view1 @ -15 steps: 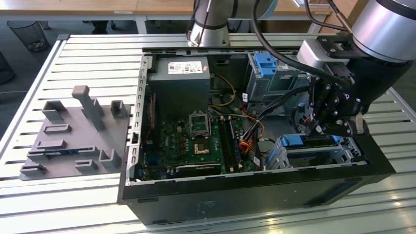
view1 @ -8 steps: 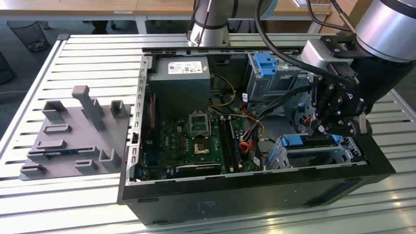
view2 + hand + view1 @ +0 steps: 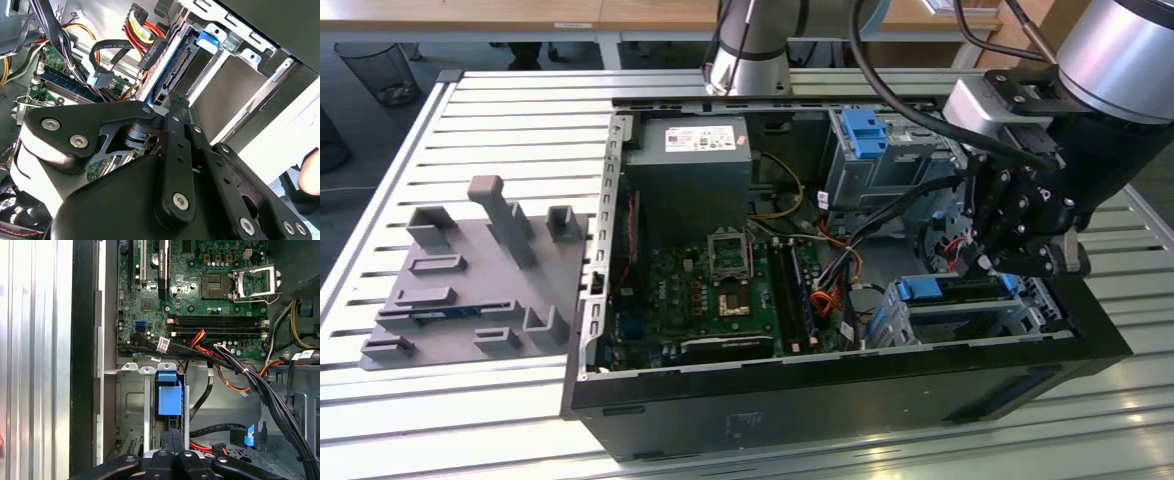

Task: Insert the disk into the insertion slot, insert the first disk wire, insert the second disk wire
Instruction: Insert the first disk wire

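Right now your tool (image 3: 978, 268) hangs low inside the open computer case (image 3: 854, 400), at the exterior view's right. Its fingers are drawn together with nothing between them. Their tips sit just at the near edge of the disk (image 3: 169, 400), whose blue carrier stands in the mouth of the insertion slot (image 3: 127, 405), the low perforated cage. In the second wrist view a black cable with a light-blue plug (image 3: 96, 80) lies loose over the green motherboard (image 3: 50, 80), apart from the disk.

Black screw-studded pincer (image 3: 173, 106), silver arm (image 3: 1121, 48)
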### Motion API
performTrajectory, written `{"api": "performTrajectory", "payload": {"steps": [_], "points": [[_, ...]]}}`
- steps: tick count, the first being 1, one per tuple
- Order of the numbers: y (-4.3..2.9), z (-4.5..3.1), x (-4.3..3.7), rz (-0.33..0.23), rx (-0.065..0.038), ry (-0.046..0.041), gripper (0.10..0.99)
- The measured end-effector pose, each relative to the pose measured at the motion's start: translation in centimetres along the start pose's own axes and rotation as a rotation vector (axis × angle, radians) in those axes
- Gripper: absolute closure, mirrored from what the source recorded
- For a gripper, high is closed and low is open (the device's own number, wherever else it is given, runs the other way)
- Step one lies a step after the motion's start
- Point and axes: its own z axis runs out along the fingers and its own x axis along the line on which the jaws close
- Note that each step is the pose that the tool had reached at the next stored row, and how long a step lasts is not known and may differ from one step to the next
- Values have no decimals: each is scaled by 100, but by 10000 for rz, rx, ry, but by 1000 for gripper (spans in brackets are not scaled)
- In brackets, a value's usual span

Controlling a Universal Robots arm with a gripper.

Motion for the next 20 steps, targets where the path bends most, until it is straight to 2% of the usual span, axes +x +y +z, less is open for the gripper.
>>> {"api": "performTrajectory", "payload": {"steps": [7,12,20], "points": [[-5,-55,-19,0,0,-8,980],[-8,-60,-50,0,0,-9,980],[-60,-58,-115,-1,-13,-20,980]]}}
